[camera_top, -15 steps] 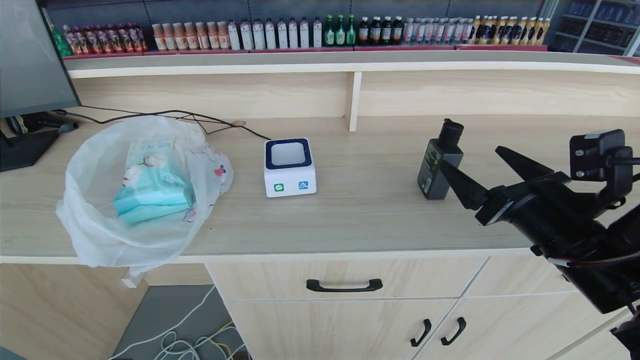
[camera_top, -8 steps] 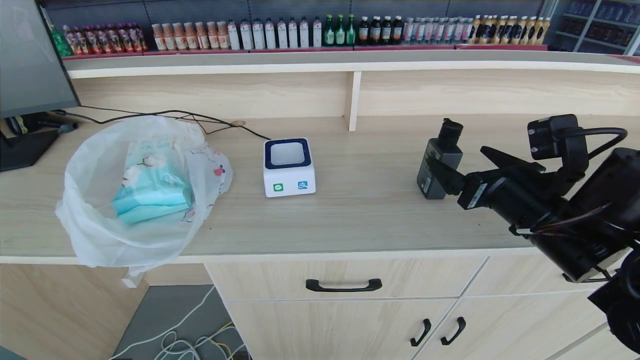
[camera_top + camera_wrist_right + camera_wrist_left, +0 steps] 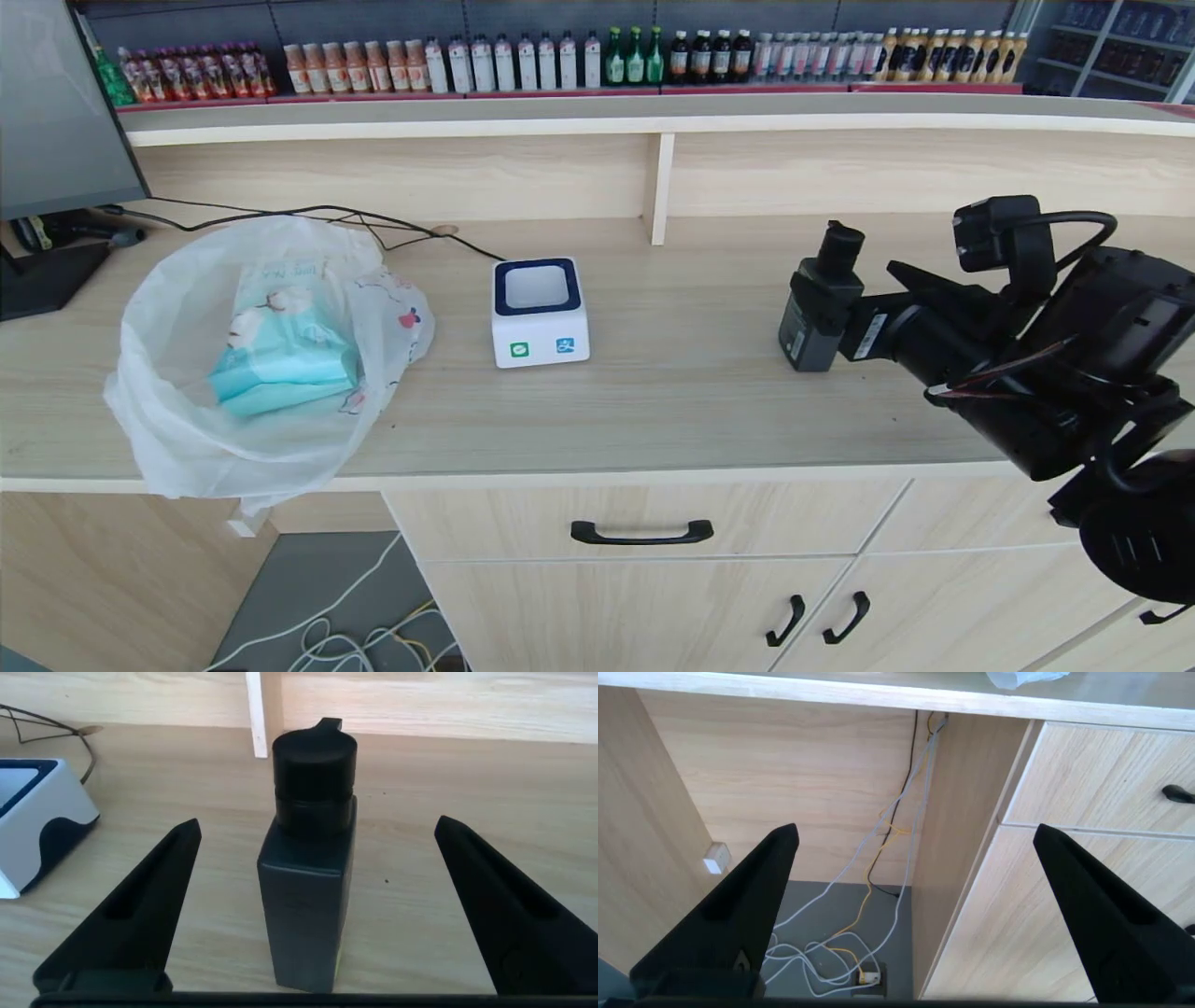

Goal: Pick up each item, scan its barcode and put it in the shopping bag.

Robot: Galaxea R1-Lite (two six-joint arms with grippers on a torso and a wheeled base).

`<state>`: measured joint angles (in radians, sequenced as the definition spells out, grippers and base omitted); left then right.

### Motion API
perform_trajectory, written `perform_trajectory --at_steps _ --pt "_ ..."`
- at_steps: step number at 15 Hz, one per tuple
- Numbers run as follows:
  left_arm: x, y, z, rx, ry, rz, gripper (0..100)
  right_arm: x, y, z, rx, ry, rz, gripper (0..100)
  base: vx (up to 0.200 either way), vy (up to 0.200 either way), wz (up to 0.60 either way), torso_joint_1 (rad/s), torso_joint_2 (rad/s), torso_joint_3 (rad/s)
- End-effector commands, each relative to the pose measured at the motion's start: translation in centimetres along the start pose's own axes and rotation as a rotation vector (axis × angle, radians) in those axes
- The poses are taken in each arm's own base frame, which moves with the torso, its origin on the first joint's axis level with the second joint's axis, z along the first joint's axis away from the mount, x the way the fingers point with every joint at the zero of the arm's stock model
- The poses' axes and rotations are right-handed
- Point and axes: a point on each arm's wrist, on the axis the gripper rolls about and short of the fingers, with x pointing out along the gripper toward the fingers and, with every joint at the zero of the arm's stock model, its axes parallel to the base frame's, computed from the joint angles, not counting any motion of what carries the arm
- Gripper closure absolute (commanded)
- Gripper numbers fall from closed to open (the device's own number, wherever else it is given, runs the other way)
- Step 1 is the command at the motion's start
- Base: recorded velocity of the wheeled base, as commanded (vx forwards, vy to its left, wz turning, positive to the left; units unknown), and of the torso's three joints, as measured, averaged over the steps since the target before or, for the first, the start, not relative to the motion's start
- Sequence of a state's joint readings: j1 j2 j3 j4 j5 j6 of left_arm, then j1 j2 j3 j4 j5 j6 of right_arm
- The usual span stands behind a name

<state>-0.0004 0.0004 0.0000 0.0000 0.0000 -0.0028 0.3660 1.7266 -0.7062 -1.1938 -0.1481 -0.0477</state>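
**A:** Where is the dark bottle (image 3: 820,303)?

**B:** It stands upright on the tabletop (image 3: 691,401), cap on. It is at three o'clock from the white scanner (image 3: 541,313) and well apart from it.

**A:** And the right pincer (image 3: 864,301)?

**B:** It is spread wide, level with the bottle on its three o'clock side. In the right wrist view the bottle stands between the two black fingers (image 3: 131,915), with a gap on each side. Nothing grips it.

**A:** The shopping bag (image 3: 168,411)?

**B:** It is at nine o'clock from the scanner, with its mouth gaping and its lower fold hanging over the tabletop's front edge. A pale blue tissue pack (image 3: 280,350) lies inside.

**A:** What about the left pincer (image 3: 915,831)?

**B:** It is also spread open and holds nothing. It hangs at about tabletop height, facing a wooden cabinet side, with loose cables (image 3: 840,943) on the floor beneath it.
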Motion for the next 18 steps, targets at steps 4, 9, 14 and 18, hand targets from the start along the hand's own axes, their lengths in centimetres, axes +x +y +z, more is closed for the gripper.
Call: perform_trajectory --at_steps 4,9,14,18 --pt "0.0 0.0 0.0 0.000 0.000 0.000 0 2.2 -0.8 -0.8 -0.016 -0.002 -0.035 0 0.000 0.000 0.00 0.000 0.00 0.000" --pt "0.0 0.0 0.0 0.000 0.000 0.000 0 3.2 -0.5 -2.4 -0.022 0.038 -0.042 0 0.000 0.000 0.00 0.000 0.00 0.000" --pt "0.0 0.0 0.0 0.000 0.000 -0.001 0 3.8 -0.4 -3.3 -0.018 0.053 -0.040 0 0.000 0.000 0.00 0.000 0.00 0.000" --pt "0.0 0.0 0.0 0.000 0.000 -0.001 0 4.5 -0.3 -3.5 -0.008 0.043 -0.058 0 0.000 0.000 0.00 0.000 0.00 0.000"
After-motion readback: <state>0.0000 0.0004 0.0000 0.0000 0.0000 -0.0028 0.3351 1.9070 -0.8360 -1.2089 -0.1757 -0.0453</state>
